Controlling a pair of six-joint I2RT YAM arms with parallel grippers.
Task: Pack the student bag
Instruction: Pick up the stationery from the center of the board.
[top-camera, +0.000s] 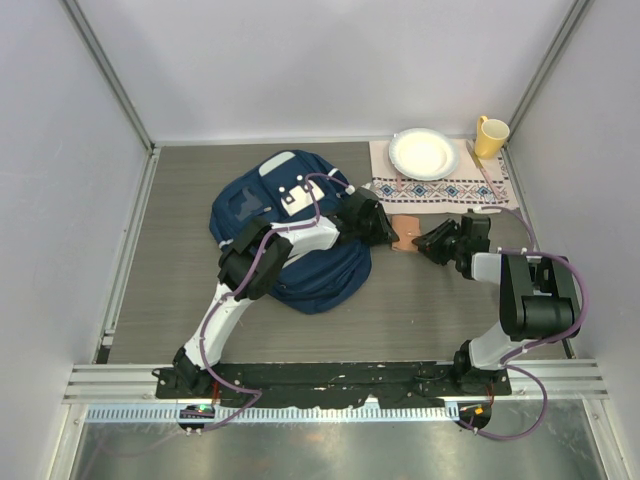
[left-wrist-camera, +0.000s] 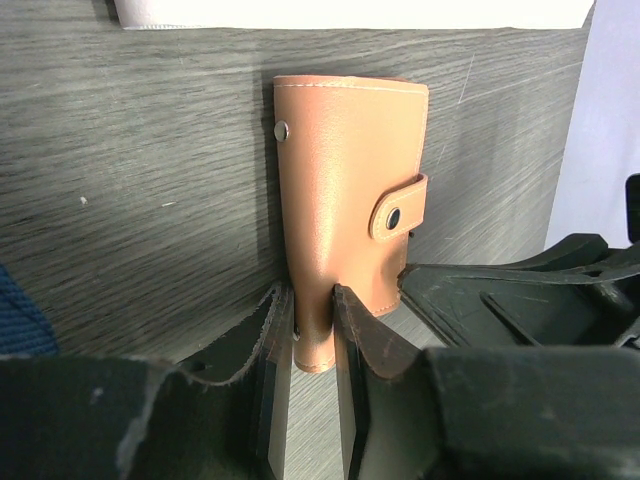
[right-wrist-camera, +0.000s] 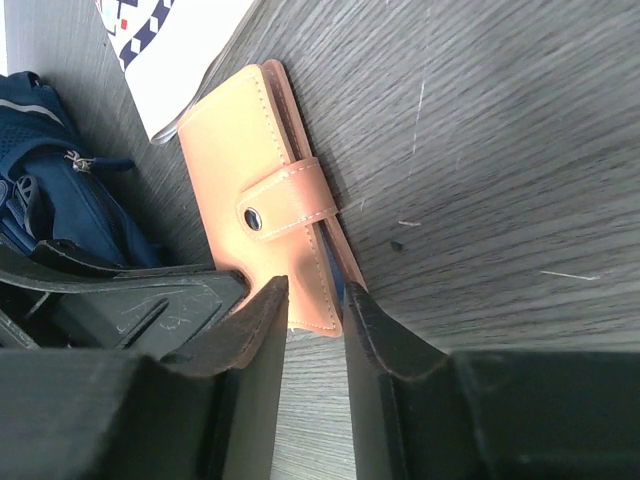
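Top external view shows the student bag (top-camera: 335, 282) lying flat on the table (top-camera: 170, 250), left of a tan wallet (top-camera: 406, 232) and partly under the left arm. The left gripper (left-wrist-camera: 310, 305) comes to the wallet from the bag side; its jaws are almost together and pinch the wallet's near edge. The right gripper (right-wrist-camera: 315, 300) comes from the other side, also narrowly closed, both fingers touching the wallet's end.

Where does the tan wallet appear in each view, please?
Top external: wallet right of centre, just below the patterned cloth.
Left wrist: wallet at centre.
Right wrist: wallet centre-left, slanted.
Shared landmark: the cloth's edge beside its far end.
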